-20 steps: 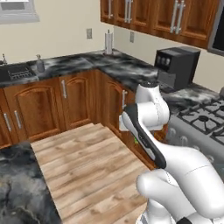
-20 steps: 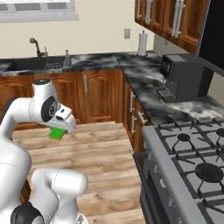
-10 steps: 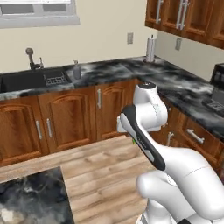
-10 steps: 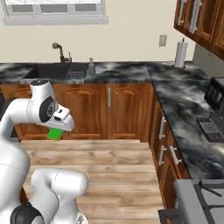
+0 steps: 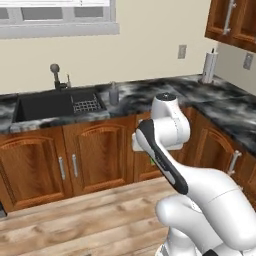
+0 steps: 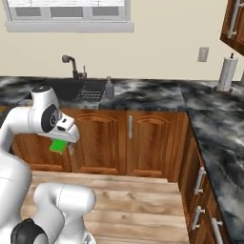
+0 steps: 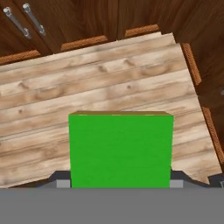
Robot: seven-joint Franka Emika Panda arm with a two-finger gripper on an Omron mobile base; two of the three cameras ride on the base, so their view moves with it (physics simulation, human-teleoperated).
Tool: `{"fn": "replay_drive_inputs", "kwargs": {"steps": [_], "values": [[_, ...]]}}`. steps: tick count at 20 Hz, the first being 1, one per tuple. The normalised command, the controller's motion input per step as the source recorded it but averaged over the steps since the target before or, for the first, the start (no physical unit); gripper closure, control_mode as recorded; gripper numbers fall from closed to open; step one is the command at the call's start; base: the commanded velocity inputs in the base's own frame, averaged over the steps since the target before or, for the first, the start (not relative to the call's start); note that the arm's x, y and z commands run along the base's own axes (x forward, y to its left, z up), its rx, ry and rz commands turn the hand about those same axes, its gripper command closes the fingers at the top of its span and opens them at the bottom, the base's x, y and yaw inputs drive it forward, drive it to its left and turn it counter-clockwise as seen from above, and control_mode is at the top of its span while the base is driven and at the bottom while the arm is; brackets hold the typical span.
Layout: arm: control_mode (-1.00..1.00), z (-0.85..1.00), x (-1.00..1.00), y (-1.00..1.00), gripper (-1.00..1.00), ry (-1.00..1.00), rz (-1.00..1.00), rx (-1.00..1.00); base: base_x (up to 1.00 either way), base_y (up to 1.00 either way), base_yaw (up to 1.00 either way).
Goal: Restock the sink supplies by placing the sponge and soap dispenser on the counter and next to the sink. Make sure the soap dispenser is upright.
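Sponge [image 7: 120, 150] clamped in the jaws at lower centre of hand view, broad face toward camera, slightly wider than tall, above wooden floor [image 7: 52, 100]. Soap dispenser [image 5: 114, 93] upright on tabletop [image 5: 150, 92], right of sink [image 5: 45, 106].

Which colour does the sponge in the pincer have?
Bright green, plain with no pattern. The sponge shows best in the hand view.

arm [image 5: 170, 130]: white rounded shells | joints: dark bands, dark round cap | base [image 6: 62, 205]: white
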Motion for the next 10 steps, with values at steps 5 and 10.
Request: {"fn": "replay_drive_inputs", "kwargs": {"steps": [5,10], "values": [[1.00,0.00,0.00,0.00,1.00,0.00,0.00,0.00,1.00,0.04,0.08],[1.00,0.00,0.00,0.00,1.00,0.00,0.00,0.00,0.78,0.85,0.09]]}}
